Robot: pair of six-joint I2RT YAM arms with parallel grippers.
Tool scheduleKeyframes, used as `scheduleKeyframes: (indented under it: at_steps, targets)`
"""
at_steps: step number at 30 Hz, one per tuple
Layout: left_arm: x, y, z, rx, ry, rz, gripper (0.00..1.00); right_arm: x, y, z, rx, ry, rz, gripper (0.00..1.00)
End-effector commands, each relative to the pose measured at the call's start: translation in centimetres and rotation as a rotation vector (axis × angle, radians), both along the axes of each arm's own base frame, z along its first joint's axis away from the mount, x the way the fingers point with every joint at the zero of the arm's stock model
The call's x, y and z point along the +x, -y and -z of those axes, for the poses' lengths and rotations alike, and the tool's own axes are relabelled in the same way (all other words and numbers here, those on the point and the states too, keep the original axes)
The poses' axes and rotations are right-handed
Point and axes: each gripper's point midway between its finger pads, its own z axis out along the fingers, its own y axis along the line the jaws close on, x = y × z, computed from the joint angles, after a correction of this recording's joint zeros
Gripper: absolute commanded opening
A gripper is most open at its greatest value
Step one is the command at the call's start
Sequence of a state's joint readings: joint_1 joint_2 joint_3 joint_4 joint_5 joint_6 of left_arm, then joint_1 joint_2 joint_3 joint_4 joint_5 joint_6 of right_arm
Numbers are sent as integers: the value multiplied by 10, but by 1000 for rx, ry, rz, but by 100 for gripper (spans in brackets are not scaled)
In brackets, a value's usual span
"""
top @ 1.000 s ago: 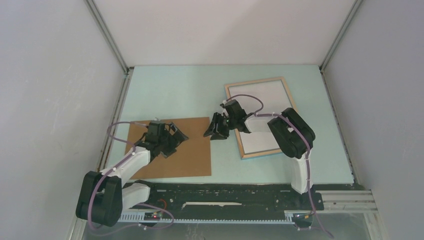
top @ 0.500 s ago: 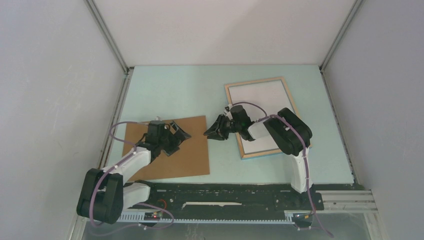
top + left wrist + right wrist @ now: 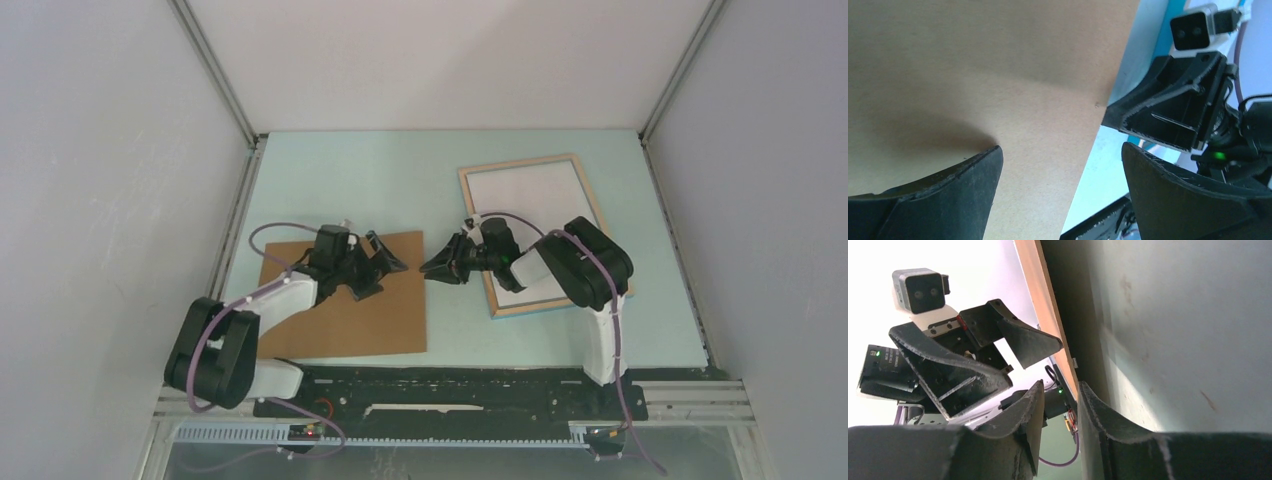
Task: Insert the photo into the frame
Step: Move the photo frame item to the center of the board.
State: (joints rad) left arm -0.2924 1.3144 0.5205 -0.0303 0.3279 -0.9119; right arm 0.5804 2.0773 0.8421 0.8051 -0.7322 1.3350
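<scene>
From the top camera, shows the frame lying flat on the right rear part of the pale green table, light wood side up and slightly askew, with a white sheet filling its opening and the right arm covering part of it. Shows a brown backing board flat on the left near part, well apart from the frame. Places the left gripper over the board's far right corner, jaws spread wide and holding nothing, and the right gripper at the board's right edge, facing the left one across a small gap, jaws nearly together. From the left wrist, looks down on the board filling most of the view, with two black fingers far apart above it, nothing between them, and the right gripper facing in from the upper right over a strip of table. From the right wrist, sees its own two fingers parted by a narrow slot with the board's edge caught in it; finds the board's thin edge running down toward that slot, the left gripper gaping beyond it, the table dim on the right
</scene>
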Motion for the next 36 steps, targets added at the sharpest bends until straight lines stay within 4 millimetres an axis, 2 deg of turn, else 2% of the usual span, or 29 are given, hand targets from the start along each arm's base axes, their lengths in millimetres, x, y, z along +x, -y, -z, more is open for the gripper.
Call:
scheduleKeyframes:
  at_steps: [1, 4, 7, 10, 12, 14, 19, 21, 24, 30, 33, 36]
  targets:
    - [-18, 35, 11, 2, -96, 108, 100, -2, 10, -93, 207, 150, -62, 37]
    - [-14, 57, 3, -12, -89, 143, 100, -2, 31, -89, 193, 140, -33, 37]
    - [-12, 68, -5, -27, -79, 154, 100, -6, 44, -89, 156, 143, -25, 36]
    - [-11, 73, -10, -33, -63, 160, 100, -5, 50, -100, 112, 177, -23, 37]
    - [-10, 82, -14, -42, -58, 186, 100, -4, 62, -104, 96, 180, -7, 37]
    - [-8, 97, -19, -67, -68, 214, 100, -3, 74, -105, 74, 190, 4, 37]
    - [5, 151, -50, -198, -33, 270, 100, 3, 110, -103, 31, 208, 44, 37]
    - [6, 167, -54, -210, -39, 299, 100, 5, 126, -97, 6, 209, 72, 38]
    - [9, 180, -51, -216, -59, 306, 100, 5, 145, -76, -43, 175, 81, 39]
    - [12, 189, -31, -203, -93, 308, 99, 13, 179, -46, -91, 146, 121, 40]
    - [14, 190, -24, -194, -105, 307, 99, 16, 188, -31, -118, 121, 125, 40]
    - [12, 190, -29, -194, -85, 323, 99, 14, 190, -16, -161, 96, 102, 42]
